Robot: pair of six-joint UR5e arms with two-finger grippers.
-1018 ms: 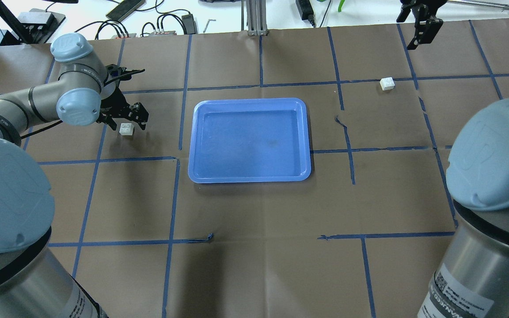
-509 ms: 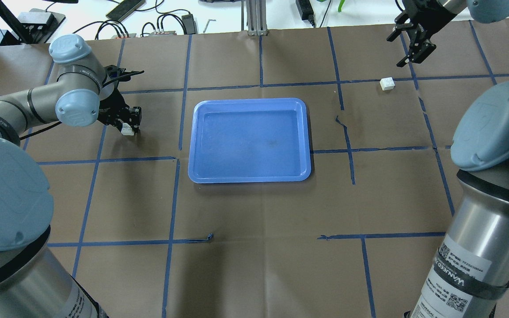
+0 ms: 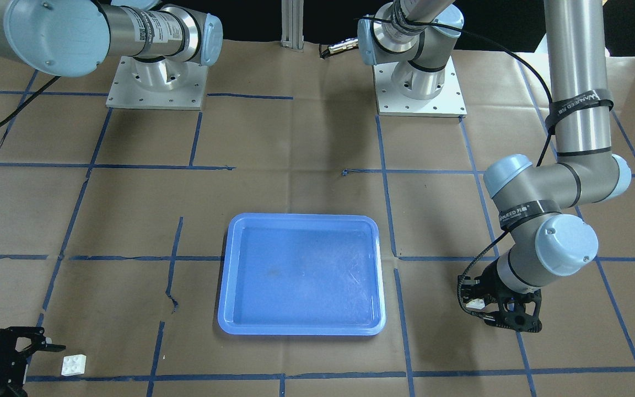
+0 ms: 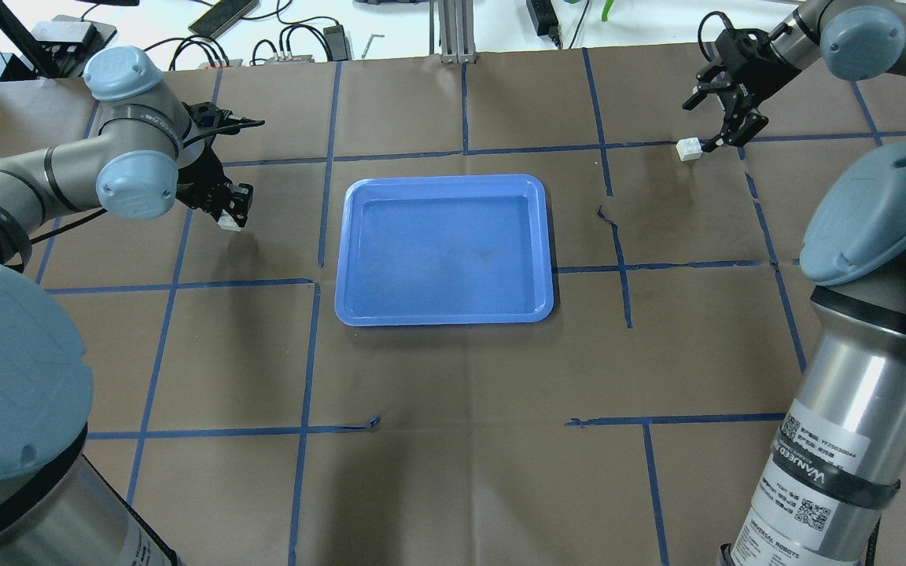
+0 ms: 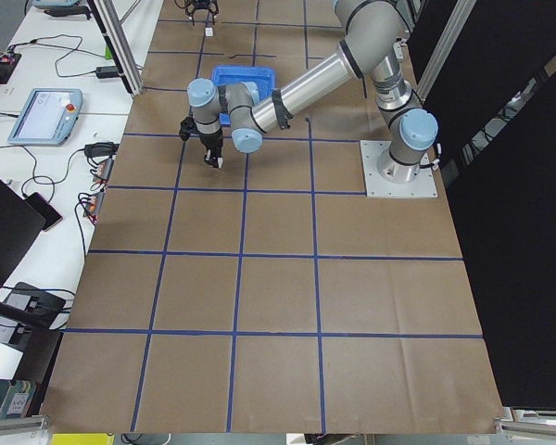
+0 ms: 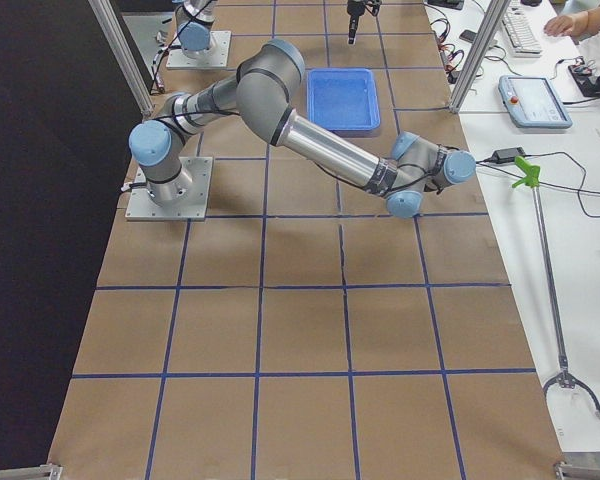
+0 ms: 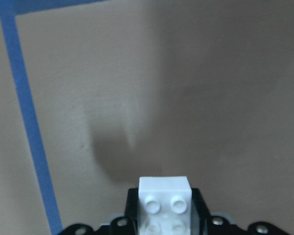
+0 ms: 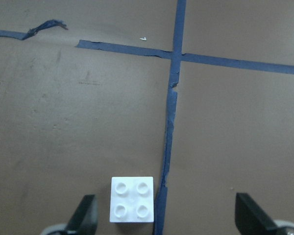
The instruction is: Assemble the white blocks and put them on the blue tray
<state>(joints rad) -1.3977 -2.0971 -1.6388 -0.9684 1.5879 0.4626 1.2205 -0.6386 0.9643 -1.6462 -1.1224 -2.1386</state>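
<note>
**L gripper holding one brick – R gripper hanging open by the other**

The left gripper (image 4: pixel 230 206) is sitting clamped on one of the white blocks (image 4: pixel 225 222), out to the robot's left of the blue tray (image 4: pixel 443 248) and well apart from it. In the left wrist view that brick (image 7: pixel 165 205) is showing studs-up between the black fingers, throwing a shadow onto the brown paper ahead of it, so it is looking clear of the desk (image 4: pixel 461 377). The front cam is showing the same grip, w/ the white piece (image 3: pixel 474 303) tucked under the wrist of the left gripper (image 3: pixel 485 311).

The right gripper (image 4: pixel 711 119) is hanging w/ its fingers spread wide, holding nothing, over the far right part of the desk. The second white block (image 4: pixel 689 148) is lying flat on the paper there, studs up, just beside a blue tape line (image 8: pixel 169 122) – well apart from the tray. In the right wrist view this brick (image 8: pixel 132 199) is sitting inside the gap of the right gripper (image 8: pixel 169 218), nearer one finger (image 8: pixel 85 215) than the other and not touching either. In the front cam it (image 3: pixel 74 365) is lying just beside the gripper (image 3: pixel 39 364) near the frame's bottom-left corner.

The tray (image 3: pixel 301 275) is lying mid-desk w/ no brick on it; the two bricks are lying far apart, not joined.
</note>
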